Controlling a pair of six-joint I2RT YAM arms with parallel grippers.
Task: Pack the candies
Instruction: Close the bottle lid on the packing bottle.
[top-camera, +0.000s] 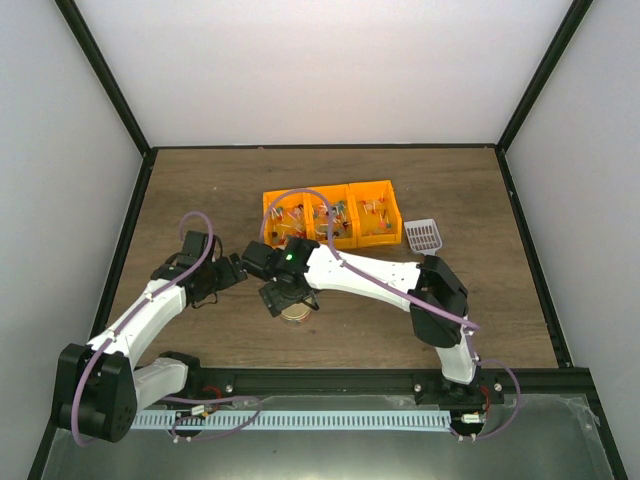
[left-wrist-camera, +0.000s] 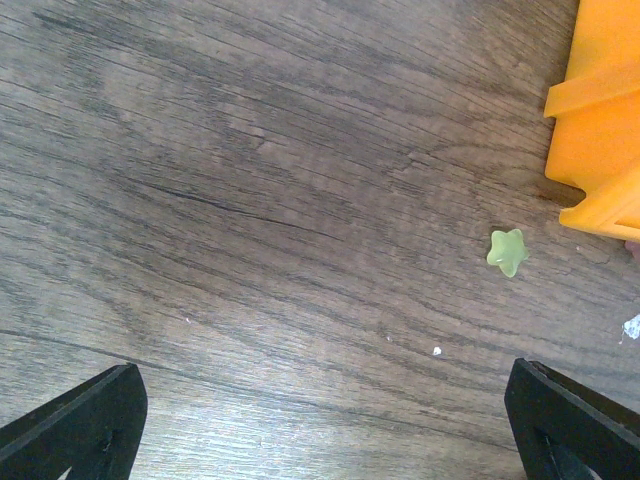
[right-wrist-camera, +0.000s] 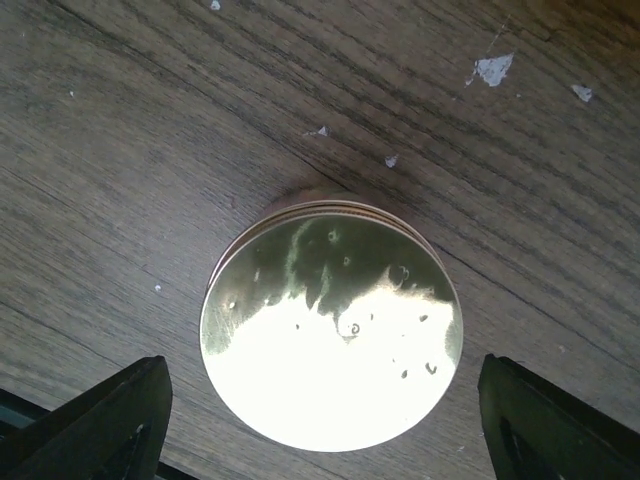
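Many tiny wrapped candies (top-camera: 330, 217) in mixed colours lie in three orange bins (top-camera: 372, 190) at the table's middle back. One small pale green star-shaped candy (left-wrist-camera: 507, 251) lies loose on the wood beside a bin's corner (left-wrist-camera: 600, 120). My left gripper (left-wrist-camera: 320, 425) is open and empty over bare wood, left of the bins (top-camera: 232, 272). My right gripper (right-wrist-camera: 320, 425) is open, its fingers wide on either side of a round gold lid (right-wrist-camera: 332, 335) and apart from it. In the top view it hovers over that lid (top-camera: 296, 313).
A small white scoop (top-camera: 424, 236) lies right of the bins. White chipped spots dot the wood beyond the lid. Black frame posts and white walls enclose the table on three sides.
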